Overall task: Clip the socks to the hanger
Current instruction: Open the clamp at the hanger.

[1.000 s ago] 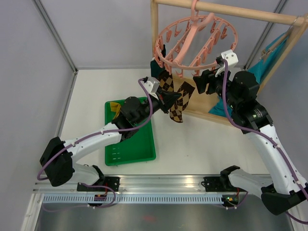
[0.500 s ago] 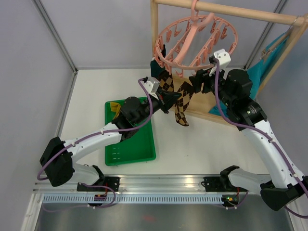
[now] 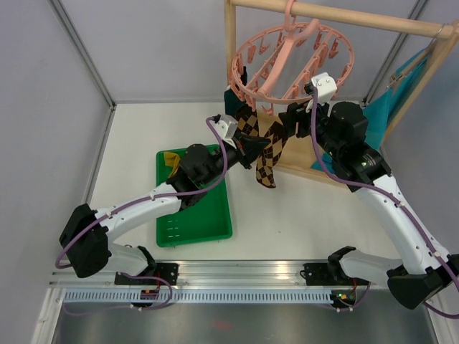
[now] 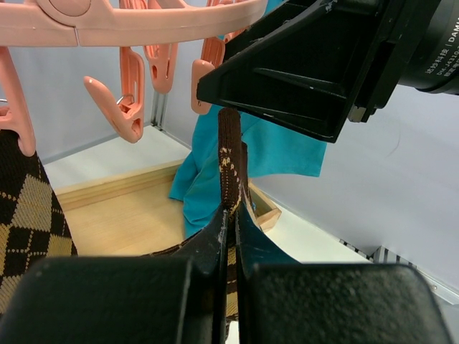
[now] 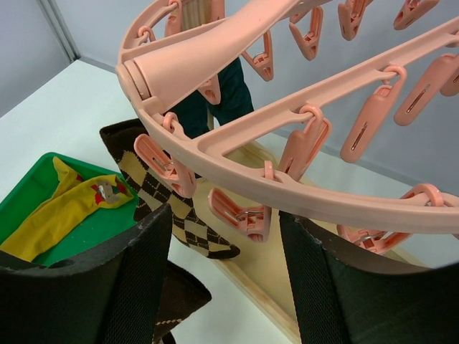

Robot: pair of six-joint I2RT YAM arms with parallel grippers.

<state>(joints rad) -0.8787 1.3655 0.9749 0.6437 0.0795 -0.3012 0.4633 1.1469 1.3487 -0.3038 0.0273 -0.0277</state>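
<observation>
Above the white surface [image 3: 301, 208], the argyle sock [image 4: 229, 161] is pinched edge-up in the left tool [image 4: 229, 218] beneath the pink hanger [image 5: 215, 43], while the right tool [image 5: 226, 244] is spread astride a clip [image 5: 242, 215], presumably so that it can be squeezed open.

White table [image 3: 301, 208]; green tray [image 3: 193, 223] at left; rack base [image 3: 295, 166] seemingly behind.

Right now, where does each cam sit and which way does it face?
Top external: above and behind the arms, looking down at the table; both arms show.
Left wrist: on that wrist, looking forward past the left gripper, shut on a sock, to the hanger.
Right wrist: on that wrist, looking through the open right gripper at hanger clips, tray below.
Shared: all show the hanger.
</observation>
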